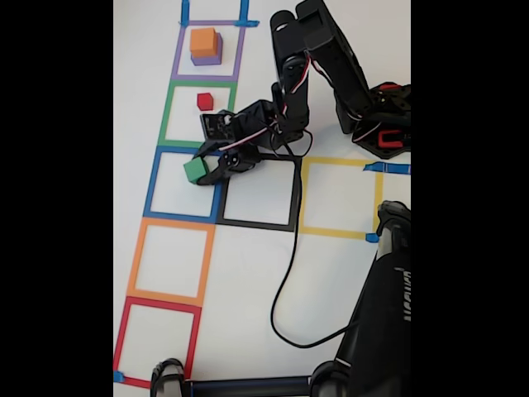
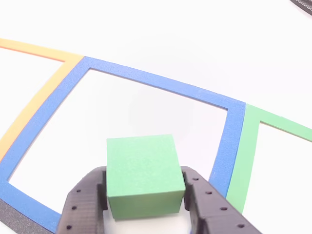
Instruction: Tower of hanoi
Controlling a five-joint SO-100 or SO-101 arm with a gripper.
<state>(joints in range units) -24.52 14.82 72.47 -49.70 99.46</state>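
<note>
Pinching the green block (image 2: 145, 176) over the blue tape square (image 1: 154, 180), your claw (image 1: 207, 168) has the puzzle barely begun (my judgement): orange block (image 1: 203, 41) sits atop purple block (image 1: 211, 58) two squares beyond, red block (image 1: 205, 101) in the adjacent green one.

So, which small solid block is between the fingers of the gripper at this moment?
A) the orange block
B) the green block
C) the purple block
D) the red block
B: the small solid green block sits between the two black fingers over the blue tape square, while the red block lies in the green tape square and the orange block rests on the purple block.
</note>
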